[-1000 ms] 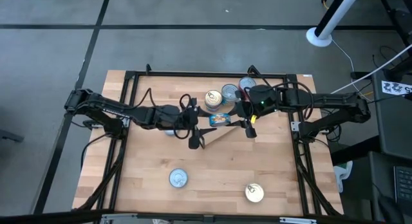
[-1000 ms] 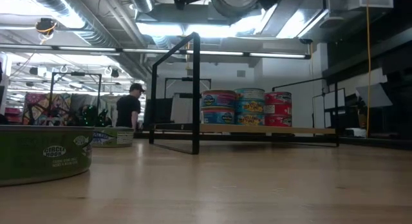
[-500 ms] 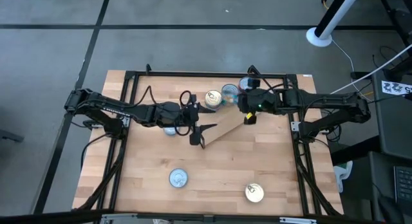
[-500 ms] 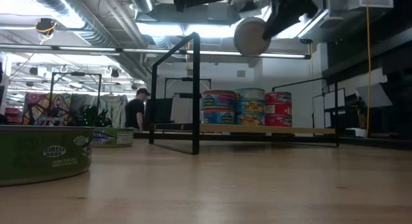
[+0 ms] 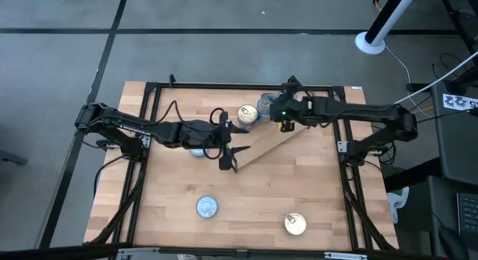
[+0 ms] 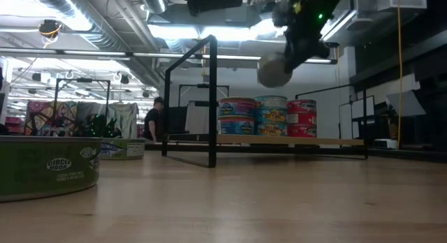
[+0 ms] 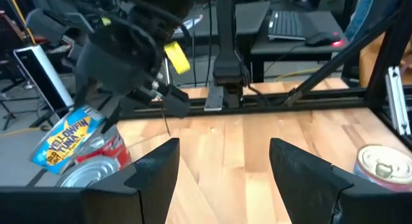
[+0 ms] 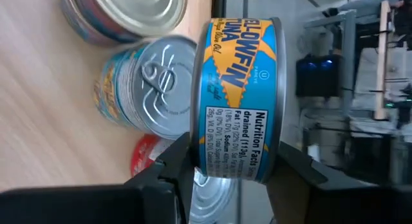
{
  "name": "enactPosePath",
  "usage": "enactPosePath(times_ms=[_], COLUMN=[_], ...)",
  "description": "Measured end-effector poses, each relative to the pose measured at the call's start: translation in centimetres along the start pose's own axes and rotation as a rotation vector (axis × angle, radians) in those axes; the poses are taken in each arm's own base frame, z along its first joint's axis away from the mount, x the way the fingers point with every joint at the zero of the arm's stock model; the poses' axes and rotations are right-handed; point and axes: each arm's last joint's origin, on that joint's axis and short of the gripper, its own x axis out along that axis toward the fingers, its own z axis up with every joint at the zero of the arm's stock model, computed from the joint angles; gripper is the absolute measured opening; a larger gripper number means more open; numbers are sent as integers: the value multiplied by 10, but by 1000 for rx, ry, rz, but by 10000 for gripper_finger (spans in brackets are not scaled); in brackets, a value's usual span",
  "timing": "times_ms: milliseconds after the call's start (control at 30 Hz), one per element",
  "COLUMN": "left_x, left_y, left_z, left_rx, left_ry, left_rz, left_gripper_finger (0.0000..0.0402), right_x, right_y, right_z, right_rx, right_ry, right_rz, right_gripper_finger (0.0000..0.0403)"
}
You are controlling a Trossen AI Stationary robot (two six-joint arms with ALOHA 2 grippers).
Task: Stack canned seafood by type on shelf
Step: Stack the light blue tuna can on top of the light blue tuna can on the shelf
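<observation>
My right gripper [image 5: 284,119] is shut on a blue yellowfin tuna tin [image 8: 237,95], high above the shelf's [image 6: 279,140] stacked tins. The light-wood shelf [image 5: 272,144] bears three two-high stacks [image 6: 269,117]: blue, blue-yellow and red. In the right wrist view a silver pull-tab lid [image 8: 154,79] and a red tin [image 8: 145,153] lie below the held tin. My left gripper [image 5: 228,154] hovers open over the table's middle with nothing between its fingers [image 7: 154,176]. My right gripper pinches the tin between its two fingers, one on each flat face, the blue side wall [image 8: 235,156] showing between them. The fingers slant down toward the stacks. The tin is lifted clear and tipped on edge [image 6: 272,70].
Loose tins lie on the table: a silver-lidded one [image 5: 207,207] and a gold-lidded one [image 5: 295,224] near the front, and another [image 5: 197,151] under my left arm. The shelf's black wire frame [image 6: 211,96] stands tall. A person [image 6: 155,121] is far behind the table.
My right gripper has carried the tin toward the table's far edge and down, over the shelf's stacks, turning its wrist so that the tin now stands on edge. In the low view the tin has dropped into sight from the top.
</observation>
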Motion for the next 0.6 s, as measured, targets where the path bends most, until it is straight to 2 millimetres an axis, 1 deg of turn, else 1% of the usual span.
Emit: enactPosePath(times_ms=[167,333,467,600], left_x=[0,0,0,0], left_y=[0,0,0,0], left_z=[-3,-4,-4,-4], left_rx=[9,11,11,11], left_ry=[34,45,44,44], left_rz=[-2,-3,-3,-3], left_gripper_finger=[237,237,237,237], right_x=[16,28,32,33], right_y=[7,13,15,13], right_z=[5,8,9,13], right_rx=[-83,-114,-138,-114], right_ry=[70,107,121,92], right_rz=[-31,-29,-38,-58], right_gripper_finger=[144,144,144,144])
